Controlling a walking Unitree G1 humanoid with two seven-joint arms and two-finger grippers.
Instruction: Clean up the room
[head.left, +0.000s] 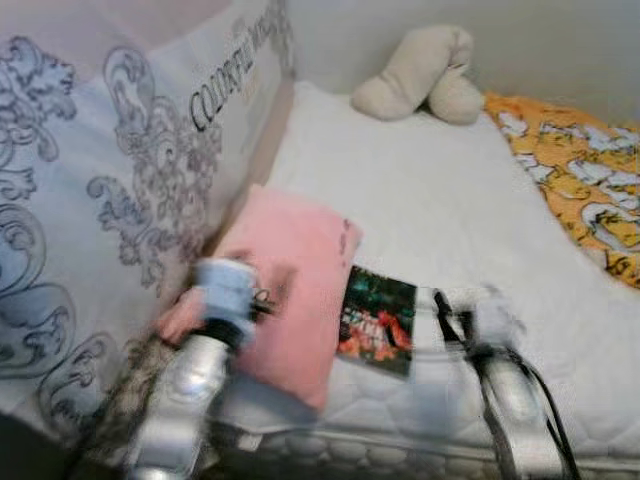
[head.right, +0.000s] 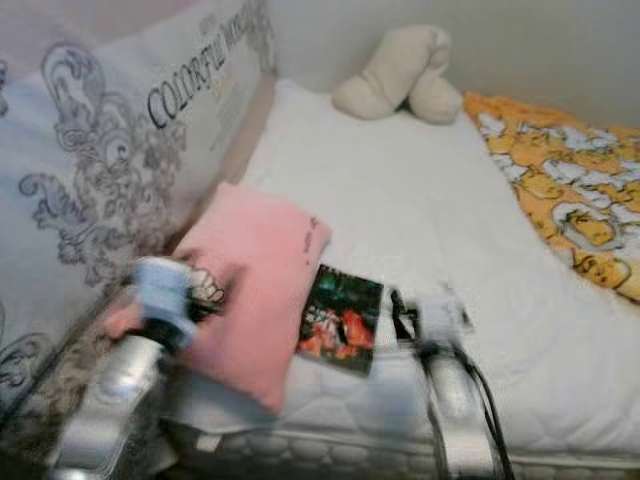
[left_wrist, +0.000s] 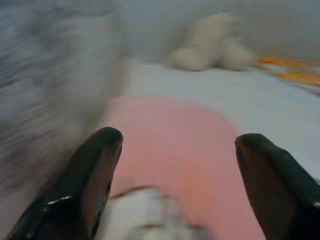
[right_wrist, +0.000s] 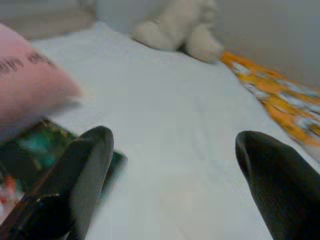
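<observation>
Pink, the pillow (head.left: 288, 290) lay at the mattress's (head.left: 430, 200) near left edge, a dark booklet (head.left: 378, 322) touching its right side. We saw the left gripper (left_wrist: 172, 150), fingers spread and empty, over the pillow; the right gripper (right_wrist: 172, 150), equally spread, hovered near the booklet. We judged this the reaching step; next, closing on either item squarely.

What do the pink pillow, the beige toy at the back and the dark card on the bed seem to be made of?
Pink pillow: likely soft matte fabric; it sags and creases.
Beige toy: seems plush; fuzzy, rounded shape.
Dark card: probably printed paper or thin card; flat, with colourful print. Blur leaves its finish open.
</observation>
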